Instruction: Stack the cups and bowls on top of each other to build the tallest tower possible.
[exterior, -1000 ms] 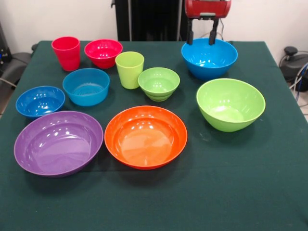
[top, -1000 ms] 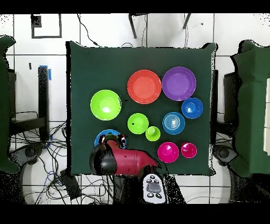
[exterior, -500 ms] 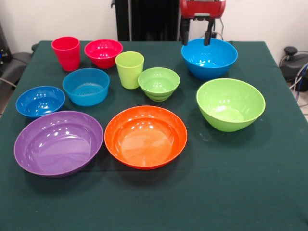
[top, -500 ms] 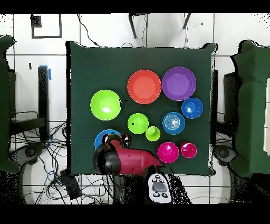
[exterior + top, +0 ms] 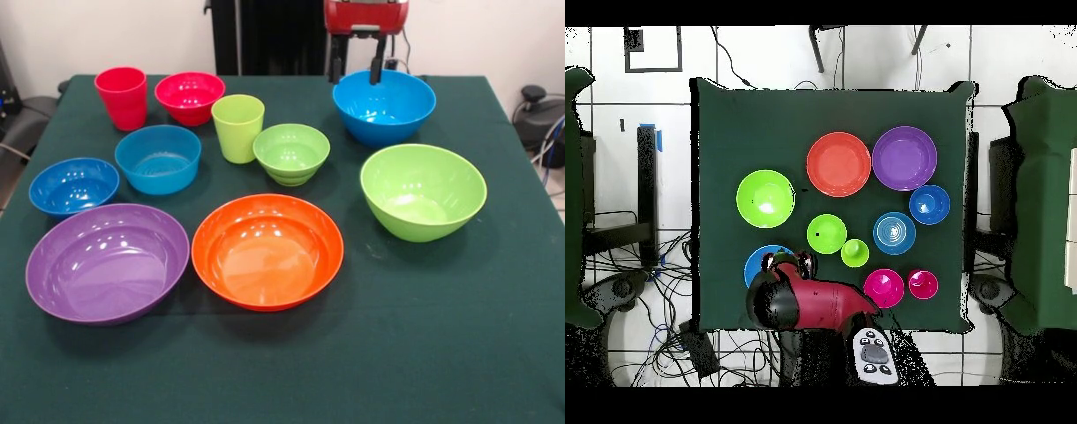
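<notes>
**Gripper over the far blue bowl; nothing stacked**

While your gripper point(image 5: 355, 69) hangs with its two black fingers spread apart and pinching nothing, its tips sit at the rear rim of the large blue bowl point(image 5: 384, 108), a deep, glossy, round piece. From overhead you see the red arm housing point(image 5: 810, 303) covering part of that bowl.

Items on the dark green cloth-covered table point(image 5: 424, 353), all standing apart and upright:

- Large lime-green bowl point(image 5: 423, 192): smooth, deep, just in front of the blue one.
- Small ribbed lime-green bowl point(image 5: 291, 153): stepped wall, near the table's middle.
- Lime-green cup point(image 5: 237, 128): smooth tumbler, taller than wide, just beside the ribbed bowl.
- Small red bowl point(image 5: 190, 97): glossy, at the back, next to the red cup.
- Red cup point(image 5: 122, 98): smooth tumbler, at the back corner.
- Teal-blue bowl point(image 5: 158, 158): mid-size, faint rings inside, in front of the red pieces.
- Small dark-blue bowl point(image 5: 74, 186): glossy, near the table edge.
- Purple bowl point(image 5: 108, 262): wide, shallow, shiny.
- Orange bowl point(image 5: 267, 251): wide, shallow, beside the purple one.

You have no tower on the table; every cup and bowl rests singly on the cloth. Between the gripper and the cups stand the small ribbed lime-green bowl and the small red bowl.
</notes>
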